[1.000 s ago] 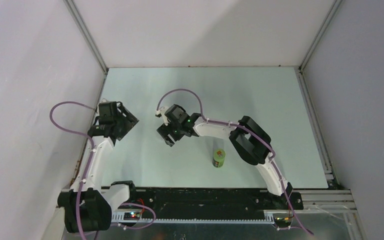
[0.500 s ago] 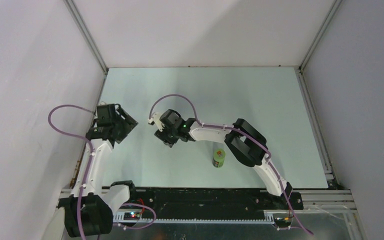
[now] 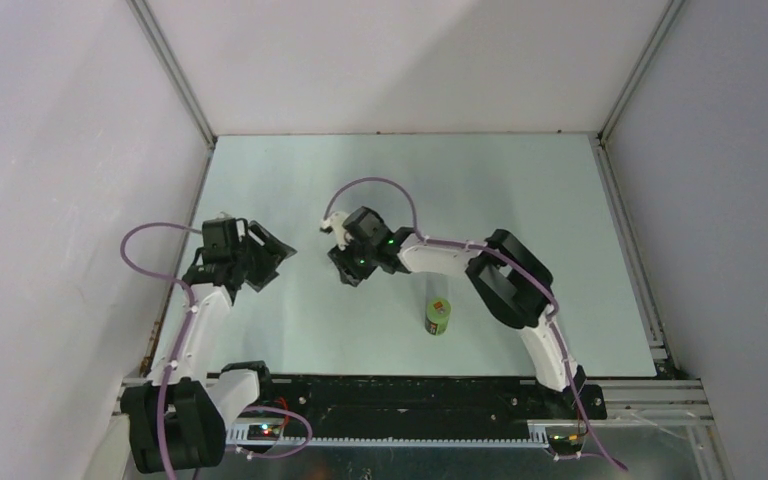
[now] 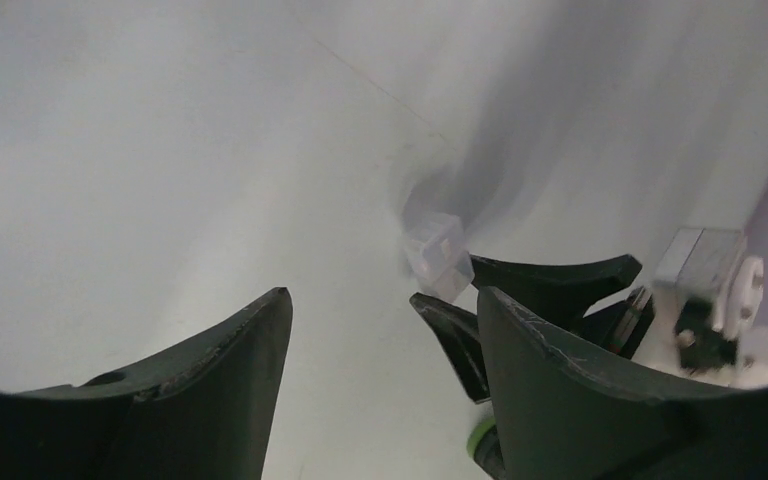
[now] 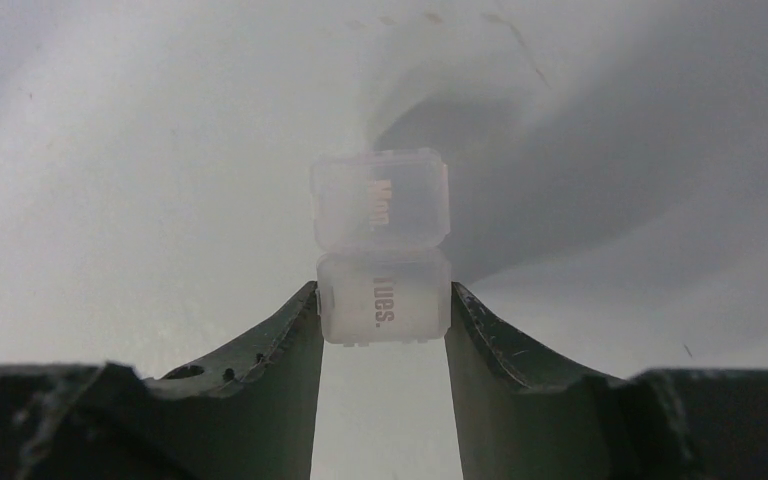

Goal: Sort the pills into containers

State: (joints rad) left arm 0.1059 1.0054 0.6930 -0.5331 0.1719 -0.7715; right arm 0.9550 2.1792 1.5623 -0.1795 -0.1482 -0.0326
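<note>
Right end effector now tight on frosted containers, insides indiscernible.

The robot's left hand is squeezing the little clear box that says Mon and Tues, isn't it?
Not quite. It is the right hand that squeezes the clear box, with a finger against each side of the Tues. part. The right wrist view shows it. The left hand is open and holds nothing.

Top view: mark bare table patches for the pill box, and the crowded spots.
Bare: the far half of the table, up to the back wall; the right side past the right arm; the near strip left of the green bottle. Crowded: between left gripper and right gripper, which grips the pill box.
</note>
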